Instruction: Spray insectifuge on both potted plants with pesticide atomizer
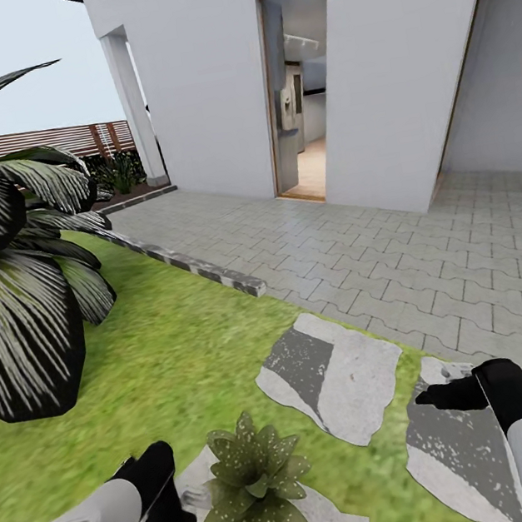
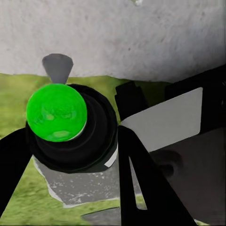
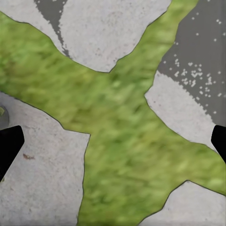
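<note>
- Left gripper (image 2: pixel 70 155) is clamping the pesticide atomizer (image 2: pixel 66 141), a dark green body with a glossy round green cap, beside a speckled potted plant (image 1: pixel 254 485).
- Right gripper (image 3: pixel 113 141) is hanging spread wide over rough stone slabs (image 3: pixel 42 188) and grass (image 3: pixel 122 136).

Grass lawn (image 1: pixel 182 349): matt, fine mottled green texture. Stone paving slabs (image 1: pixel 334 376) set in the lawn: rough-looking pale grey stone with darker speckled patches, matt. Patio paving (image 1: pixel 429 259): grey interlocking blocks, matt. House wall (image 1: pixel 206 76): smooth white plaster-like finish. Fence (image 1: pixel 65 140): brown horizontal wooden slats. Potted plant (image 1: pixel 254 485): pale-speckled green leaves, dull sheen. Palm (image 1: pixel 19 274): dark fronds with white streaks. Pesticide atomizer (image 2: pixel 70 136) in the left gripper (image 2: pixel 70 155): glossy bright-green plastic-like cap, smooth black collar, dark green body. Left gripper fingers (image 2: pixel 141 188): smooth matt black. Right gripper (image 3: pixel 113 143): matt black fingertips.
</note>
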### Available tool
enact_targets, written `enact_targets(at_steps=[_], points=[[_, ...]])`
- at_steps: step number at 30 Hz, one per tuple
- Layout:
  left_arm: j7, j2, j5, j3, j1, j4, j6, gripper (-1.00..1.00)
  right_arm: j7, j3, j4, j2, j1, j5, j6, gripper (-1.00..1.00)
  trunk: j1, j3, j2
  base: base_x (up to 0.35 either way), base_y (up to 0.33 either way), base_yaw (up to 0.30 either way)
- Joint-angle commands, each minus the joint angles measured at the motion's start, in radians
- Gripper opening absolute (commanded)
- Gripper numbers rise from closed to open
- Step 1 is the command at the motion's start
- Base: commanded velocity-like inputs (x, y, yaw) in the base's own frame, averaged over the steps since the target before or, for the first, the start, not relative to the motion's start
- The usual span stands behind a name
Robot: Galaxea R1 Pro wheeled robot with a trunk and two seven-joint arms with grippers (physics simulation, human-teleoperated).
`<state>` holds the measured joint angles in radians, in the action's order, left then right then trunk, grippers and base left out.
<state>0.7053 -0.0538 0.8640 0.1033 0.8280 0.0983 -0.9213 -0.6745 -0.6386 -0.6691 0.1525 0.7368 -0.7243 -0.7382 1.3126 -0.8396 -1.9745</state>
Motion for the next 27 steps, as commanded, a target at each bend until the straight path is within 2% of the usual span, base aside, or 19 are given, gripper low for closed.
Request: enact_targets(at_steps=[1,11,13,15,19,27], points=[[0.007,0.000,0.012,0.008,0.000,-0.008,-0.004,-1.00,-0.010,-0.004,-0.001,-0.001,0.001,-0.010,-0.001,1.00,0.000,-0.001,0.000,0.000,0.000,0.000],[0.001,-0.001,0.010,0.009,0.000,-0.016,-0.002,-1.00,-0.010,-0.004,0.000,-0.001,0.001,-0.010,-0.001,1.00,0.000,-0.001,0.000,0.000,0.000,0.000],[0.000,-0.001,0.010,0.010,0.000,0.021,-0.003,-1.00,-0.010,-0.005,0.000,-0.001,0.001,-0.010,-0.001,1.00,0.000,-0.001,0.000,0.000,0.000,0.000],[0.004,-0.001,0.009,0.010,0.000,0.157,-0.007,-1.00,-0.010,-0.004,0.000,-0.001,0.001,-0.010,-0.001,1.00,0.000,-0.001,0.000,0.000,0.000,0.000],[0.006,0.000,0.009,0.009,0.000,0.215,-0.010,-1.00,-0.010,-0.004,-0.001,-0.001,0.001,-0.010,-0.001,1.00,0.000,-0.001,0.000,-0.024,0.000,0.000],[0.004,-0.001,0.006,0.010,0.000,0.116,-0.008,-1.00,-0.010,-0.003,-0.001,-0.001,0.001,-0.010,-0.001,1.00,0.000,-0.001,0.000,-0.299,0.000,0.000]])
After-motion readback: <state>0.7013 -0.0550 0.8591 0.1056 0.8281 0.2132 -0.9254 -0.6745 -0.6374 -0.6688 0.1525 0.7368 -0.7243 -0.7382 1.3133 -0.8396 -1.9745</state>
